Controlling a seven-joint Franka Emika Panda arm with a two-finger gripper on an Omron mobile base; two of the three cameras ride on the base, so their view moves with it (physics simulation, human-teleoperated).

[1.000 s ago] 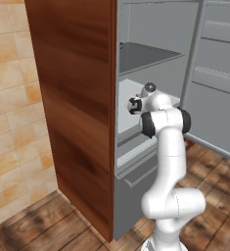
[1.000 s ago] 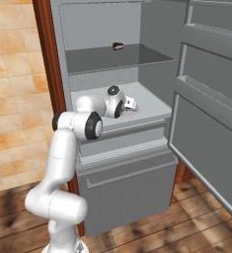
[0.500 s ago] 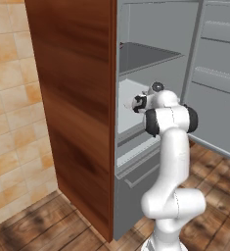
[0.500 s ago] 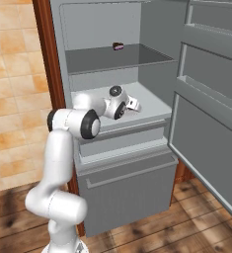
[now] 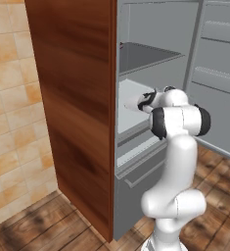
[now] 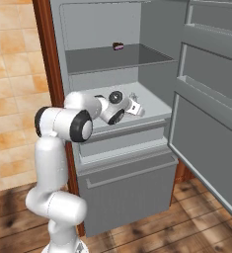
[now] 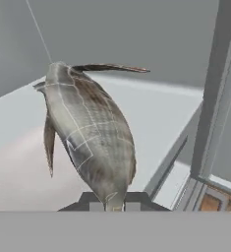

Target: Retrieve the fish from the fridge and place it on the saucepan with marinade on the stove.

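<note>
Hand view shows the fish (image 7: 90,142) pinched at its lower end by the tool (image 7: 109,203), jaws drawn narrow on it, its body standing up from the fingertips with fins spread. It hangs just above the fridge's (image 6: 112,148) pale lower shelf (image 6: 152,101), clear of that surface as far as I can tell. From the right base view the tool (image 6: 136,109) sits at the front of this shelf, under the dark upper shelf (image 6: 117,58) that carries a small dark item (image 6: 118,46) at the back. The open door (image 6: 211,99) stands just beside the shelf's right edge.

The step in hand looks like withdrawal. Doing it well means drawing straight out toward the base, keeping the fish level and away from the door and shelf lip, with the grip firm, since so little of it is clamped.
</note>
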